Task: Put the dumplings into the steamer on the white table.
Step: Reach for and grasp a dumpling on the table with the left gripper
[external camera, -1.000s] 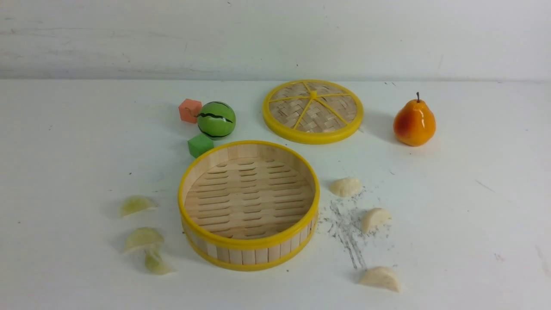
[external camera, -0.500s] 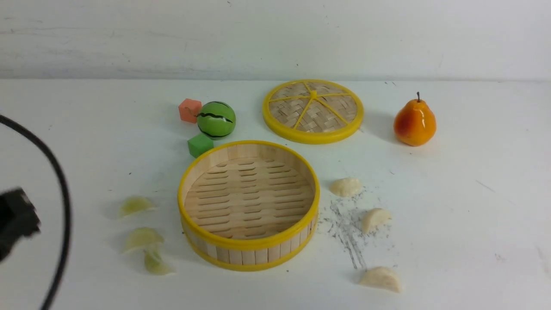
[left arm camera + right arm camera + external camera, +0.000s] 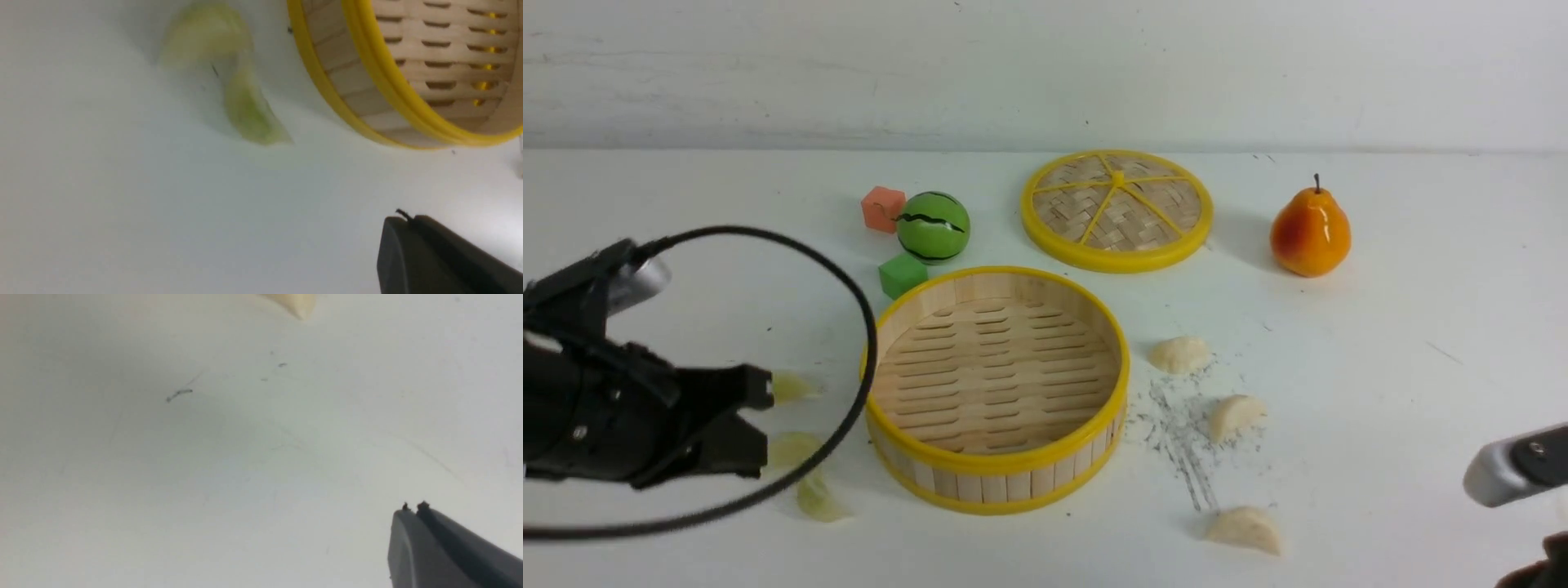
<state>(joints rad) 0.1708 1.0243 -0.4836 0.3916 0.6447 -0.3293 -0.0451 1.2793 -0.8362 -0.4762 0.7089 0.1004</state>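
- We are holding our left gripper [image 3: 403, 221] left of the steamer [image 3: 995, 482], jaws pressed together and gripping nothing.
- The three green dumplings [image 3: 818, 500] are lying on the white table [image 3: 1421, 327] left of the steamer, just beside that gripper and partly behind it.
- We are hovering our right gripper [image 3: 412, 509] well right of the steamer, jaws together and empty.
- The three cream dumplings [image 3: 1178, 354] are lying right of the steamer, apart from that gripper.

The steamer [image 3: 996, 486] wall stands just beside the green dumplings [image 3: 818, 500]; open white table [image 3: 1380, 343] surrounds the cream dumplings [image 3: 1235, 415].
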